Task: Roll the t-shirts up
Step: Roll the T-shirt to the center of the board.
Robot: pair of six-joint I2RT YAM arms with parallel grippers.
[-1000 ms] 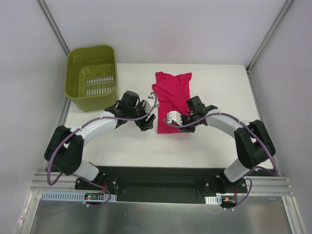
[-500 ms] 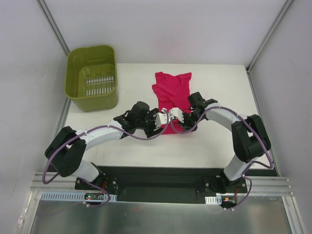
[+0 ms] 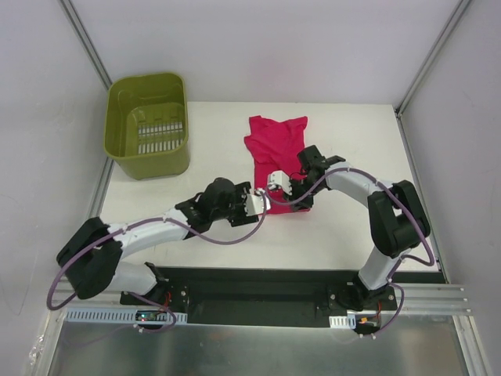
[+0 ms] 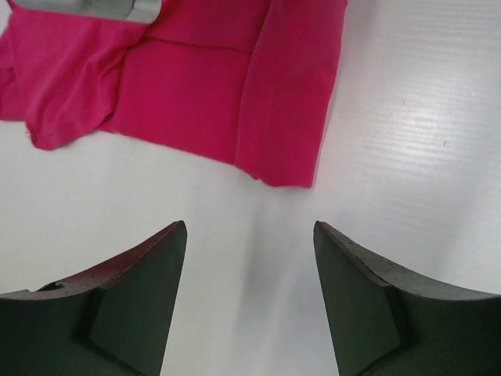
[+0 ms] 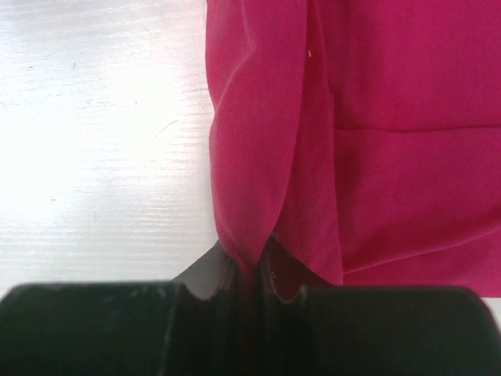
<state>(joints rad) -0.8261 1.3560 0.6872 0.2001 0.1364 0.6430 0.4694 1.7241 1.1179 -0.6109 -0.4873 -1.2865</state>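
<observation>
The t-shirt (image 3: 278,141) is spread near the middle of the table (image 3: 352,141), with a green basket (image 3: 149,160) at 10 o'clock from it. A fold of its near edge is grasped by the right gripper (image 5: 250,266). The left gripper (image 4: 249,235) is released above the table; a corner of the shirt is seen at its 12 o'clock, untouched.

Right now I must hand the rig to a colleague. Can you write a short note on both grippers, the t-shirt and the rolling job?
The left gripper is open and holds nothing; it is low over the white table, just short of the left edge of the magenta-red t-shirt.
The right gripper is shut on a fold of fabric at the shirt's near end.
The shirt lies mid-table as a narrow strip, collar end away from the arms.
Done: the lengthwise fold, it seems.
Left: the roll itself; no rolled part shows yet.
</observation>
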